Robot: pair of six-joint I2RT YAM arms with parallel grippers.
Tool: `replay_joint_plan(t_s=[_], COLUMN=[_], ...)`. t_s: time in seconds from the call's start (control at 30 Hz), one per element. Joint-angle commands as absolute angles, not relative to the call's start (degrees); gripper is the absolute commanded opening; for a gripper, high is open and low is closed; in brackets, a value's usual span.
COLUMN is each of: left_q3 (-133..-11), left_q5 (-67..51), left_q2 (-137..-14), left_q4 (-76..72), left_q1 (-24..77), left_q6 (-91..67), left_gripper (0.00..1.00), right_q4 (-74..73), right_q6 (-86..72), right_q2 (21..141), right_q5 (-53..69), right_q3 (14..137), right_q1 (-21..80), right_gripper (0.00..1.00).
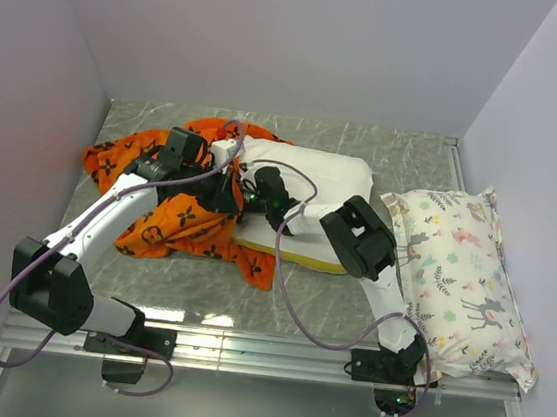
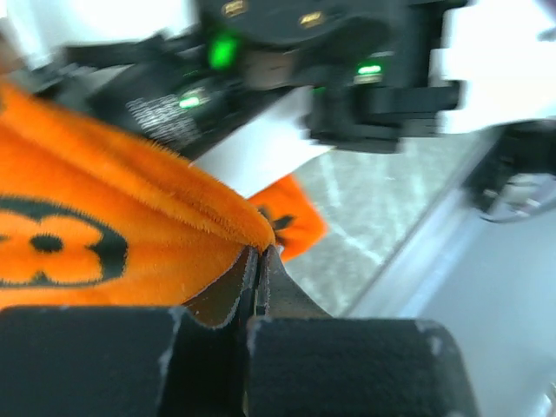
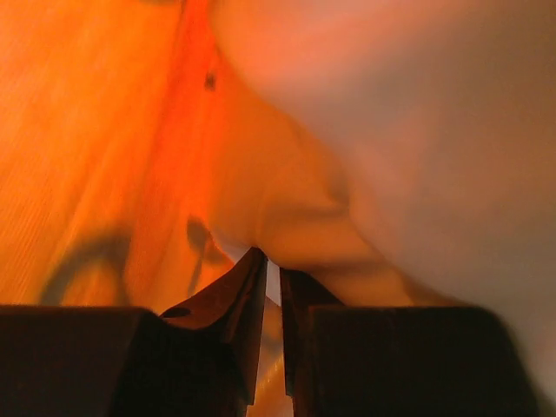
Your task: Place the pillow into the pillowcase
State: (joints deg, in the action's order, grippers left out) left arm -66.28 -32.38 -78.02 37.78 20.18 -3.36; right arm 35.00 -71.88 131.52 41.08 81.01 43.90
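The orange pillowcase [image 1: 171,222] lies crumpled left of centre. The white pillow [image 1: 313,172] with its yellow band [image 1: 288,257] lies to its right, its left end under the case's edge. My left gripper [image 1: 222,194] is shut on the case's rim; the left wrist view shows the jaws [image 2: 261,254] pinching the orange edge [image 2: 130,226]. My right gripper [image 1: 250,193] reaches into the case's mouth. In the right wrist view it [image 3: 272,261] is slightly open at a fold of the pillow [image 3: 417,130], with orange cloth [image 3: 87,130] to the left.
A white pillow printed with deer and plants [image 1: 462,275] lies along the right wall. An aluminium rail [image 1: 263,348] runs along the near edge. The right arm's wrist [image 2: 287,52] is close to the right of my left gripper. Walls enclose the grey table [image 1: 366,148].
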Motion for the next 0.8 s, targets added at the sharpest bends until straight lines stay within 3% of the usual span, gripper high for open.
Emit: replay_joint_plan(t_s=[0.0, 0.1, 0.17, 0.4, 0.5, 0.6, 0.63, 0.77], left_q3=[-65.6, -64.0, -62.8, -59.4, -58.5, -60.8, -62.3, -71.5], left_q5=[-49.0, -49.5, -48.7, -39.6, -37.8, -37.5, -37.4, -29.5], left_q2=[-76.1, -77.8, -77.3, -76.5, -76.6, -76.8, -77.0, -77.5], left_q4=[34.9, 35.6, 35.2, 37.4, 38.1, 40.0, 40.5, 33.9], left_q1=[22.1, 21.1, 19.3, 16.3, 16.1, 15.9, 15.9, 15.9], left_q6=[-6.8, -5.5, -4.5, -0.6, 2.7, 5.3, 6.8, 2.5], left_gripper=[0.00, 0.00, 0.00, 0.00, 0.00, 0.21, 0.39, 0.66], right_q4=[43.1, 42.5, 36.0, -11.0, -19.3, -28.9, -29.7, -26.4], right_q6=[-77.0, -75.3, -70.0, -35.4, -26.3, -18.0, -16.5, -15.1], right_q2=[130.7, 125.0, 122.0, 111.9, 109.5, 105.9, 103.7, 98.7], right_q5=[41.4, 43.4, 45.9, 43.9, 42.8, 37.7, 35.6, 29.2], right_q3=[79.3, 75.0, 72.6, 73.3, 75.8, 82.3, 83.4, 84.7], right_q1=[43.8, 42.1, 40.1, 35.0, 33.5, 31.0, 30.2, 23.0], right_gripper=[0.20, 0.22, 0.30, 0.57, 0.67, 0.73, 0.75, 0.87])
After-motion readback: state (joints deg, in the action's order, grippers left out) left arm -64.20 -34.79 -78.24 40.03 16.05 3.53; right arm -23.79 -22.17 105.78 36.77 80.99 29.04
